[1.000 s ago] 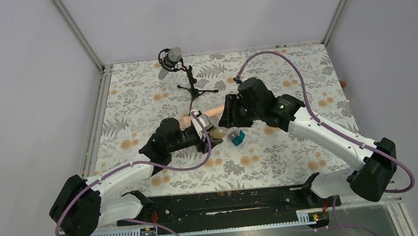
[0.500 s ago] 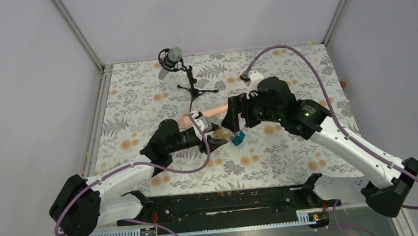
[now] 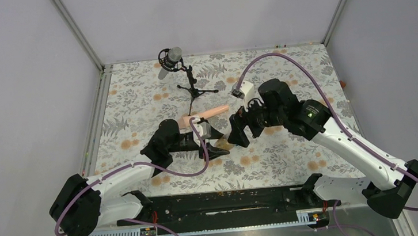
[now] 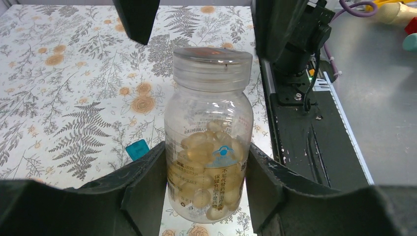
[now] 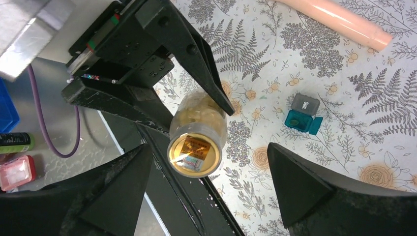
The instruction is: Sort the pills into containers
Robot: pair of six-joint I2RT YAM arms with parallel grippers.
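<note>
My left gripper (image 4: pixel 209 189) is shut on a clear bottle (image 4: pixel 209 132), lid on, with pale yellow pills (image 4: pixel 204 147) inside. Its cap (image 5: pixel 194 147) faces my right gripper (image 5: pixel 209 152), which is open; the jaws stand wide on either side of the cap without touching it. The small teal-and-grey box (image 5: pixel 302 117) lies on the floral table, its corner showing by the left finger (image 4: pixel 137 149). In the top view the left gripper (image 3: pixel 216 146) and right gripper (image 3: pixel 237 134) meet at the table's middle, and the box is hidden under them.
A long peach cylinder (image 3: pixel 206 114) lies just behind the grippers, also seen as the peach cylinder (image 5: pixel 334 19). A microphone on a small tripod (image 3: pixel 173 58) stands at the back. The black base rail (image 3: pixel 232 199) runs along the near edge.
The right gripper has opened wide and swung nearer and up, around the bottle's cap, covering the teal box in the top view. The left gripper, still holding the bottle, shifted slightly nearer.
</note>
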